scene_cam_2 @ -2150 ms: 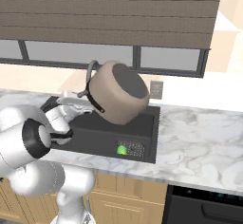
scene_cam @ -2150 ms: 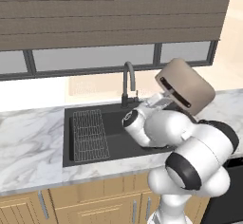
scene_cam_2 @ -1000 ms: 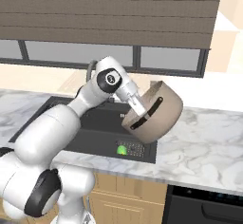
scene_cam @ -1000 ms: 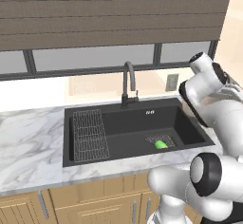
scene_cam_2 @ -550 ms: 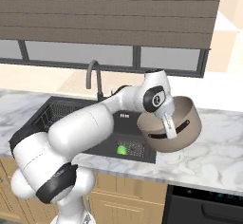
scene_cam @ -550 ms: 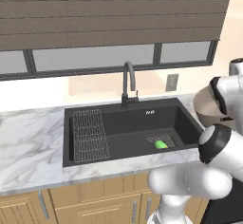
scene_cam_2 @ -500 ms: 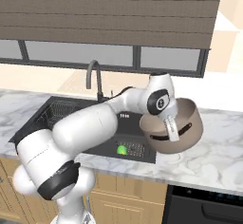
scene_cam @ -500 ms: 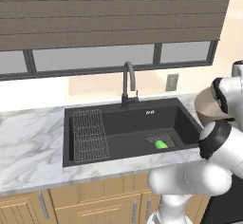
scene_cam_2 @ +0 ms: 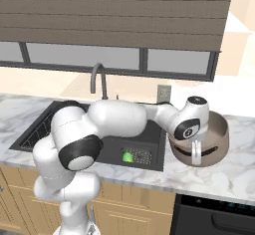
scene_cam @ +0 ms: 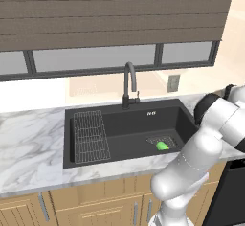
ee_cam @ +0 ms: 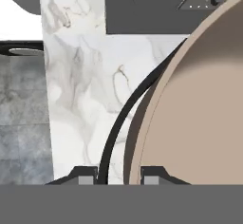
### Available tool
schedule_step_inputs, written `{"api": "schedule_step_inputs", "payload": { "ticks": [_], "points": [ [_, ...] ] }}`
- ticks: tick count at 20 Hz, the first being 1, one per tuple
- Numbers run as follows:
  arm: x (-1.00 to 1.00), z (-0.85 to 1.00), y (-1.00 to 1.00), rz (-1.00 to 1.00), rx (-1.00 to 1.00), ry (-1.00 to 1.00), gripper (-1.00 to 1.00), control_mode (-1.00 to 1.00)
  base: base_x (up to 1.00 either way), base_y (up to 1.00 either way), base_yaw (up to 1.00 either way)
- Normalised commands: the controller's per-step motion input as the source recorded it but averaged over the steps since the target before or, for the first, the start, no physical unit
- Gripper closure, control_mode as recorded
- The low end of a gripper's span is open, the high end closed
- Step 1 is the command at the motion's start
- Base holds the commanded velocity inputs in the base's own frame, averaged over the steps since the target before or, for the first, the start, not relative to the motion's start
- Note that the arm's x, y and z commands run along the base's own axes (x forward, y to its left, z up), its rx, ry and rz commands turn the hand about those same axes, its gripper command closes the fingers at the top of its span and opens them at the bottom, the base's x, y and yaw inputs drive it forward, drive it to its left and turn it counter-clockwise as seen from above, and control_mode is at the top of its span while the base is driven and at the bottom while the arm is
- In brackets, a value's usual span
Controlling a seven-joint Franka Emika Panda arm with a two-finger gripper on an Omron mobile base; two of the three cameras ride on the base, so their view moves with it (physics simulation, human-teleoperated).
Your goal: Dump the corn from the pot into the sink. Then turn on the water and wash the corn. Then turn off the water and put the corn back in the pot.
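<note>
Clamping the pot's [scene_cam_2: 206, 142] rim, the tool [ee_cam: 118, 176] holds it low over the bench [scene_cam_2: 234, 174] right of the sink [scene_cam: 115, 129]; an off-level release could tip it.

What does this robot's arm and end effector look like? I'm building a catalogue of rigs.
The arm is made of glossy white rounded shells, thick and tubular, with dark grey to black bands and caps at the joints. A round black disc with a small white mark sits on the wrist. The end effector has two small dark finger tips with grey pads. No cables show.
</note>
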Motion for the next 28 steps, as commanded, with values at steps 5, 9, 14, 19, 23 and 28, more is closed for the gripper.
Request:
{"api": "schedule_step_inputs", "payload": {
  "ticks": [5,9,14,19,23,28],
  "points": [
    [0.19,-0.76,-0.28,-0.11,0.13,-0.05,1.0,-1.0,0.0,0.0,0.0],
    [0.44,-0.32,-0.07,-0.09,0.09,-0.03,1.0,-1.0,0.0,0.0,0.0],
    [0.52,-0.09,0.02,-0.07,0.03,-0.06,-1.0,-1.0,0.0,0.0,0.0],
    [0.11,0.29,0.15,-0.07,0.1,-0.1,-1.0,-1.0,0.0,0.0,0.0],
    [0.0,0.96,0.56,-0.04,0.24,-0.05,-1.0,-1.0,0.0,0.0,0.0],
    [0.0,0.81,0.9,-0.01,0.18,0.0,-1.0,-1.0,0.0,0.0,0.0]
  ]
}}
